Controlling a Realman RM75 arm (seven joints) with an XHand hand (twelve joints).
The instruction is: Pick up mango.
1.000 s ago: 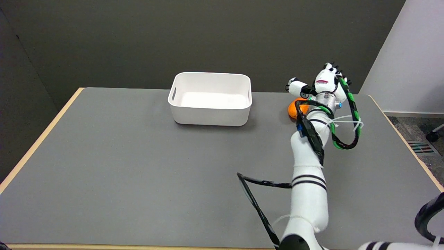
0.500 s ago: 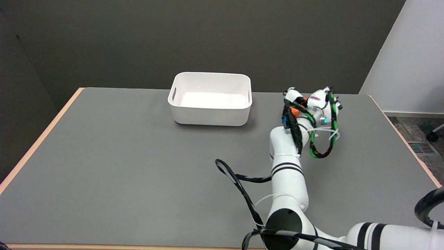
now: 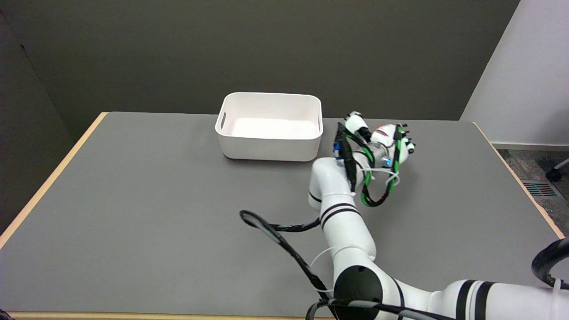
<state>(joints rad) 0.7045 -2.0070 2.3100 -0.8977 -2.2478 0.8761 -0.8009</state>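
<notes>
One thing you won't find anywhere on show right now is the mango. No fruit lies on the bare grey table (image 3: pixel 133 213), and none in the white bin (image 3: pixel 270 153). If it's here at all, it sits behind your right hand (image 3: pixel 386 141), tucked on the side facing away from the camera.

That hand is just right of the bin's near corner, back turned to us, with the thumb poking up towards the bin and the dark fingertips bunched on the far right. Whether those fingers are wrapped on the fruit or curled on nothing, I can't tell. The palm side is completely hidden.

So work on judgement. A mango should be a moderate weight for this hand, firm but not hard, with smooth, slightly waxy skin that can slip against hard plastic fingers. It's an egg-like shape, so the safest hold is around the fat middle, with the thumb opposite the fingers and the fruit seated into the palm. Pinch near a tapered end and it may squirt out. Squeeze only enough to hold, because ripe flesh bruises.

Around you, the tabletop looks matte and grippy, with a pale wood edge. The bin is glossy moulded plastic with rounded corners and a handle slot. Green and black cables (image 3: pixel 378 195) loop loosely beneath the wrist of the white right arm (image 3: pixel 342 213), so keep them clear of the bin's rim.
</notes>
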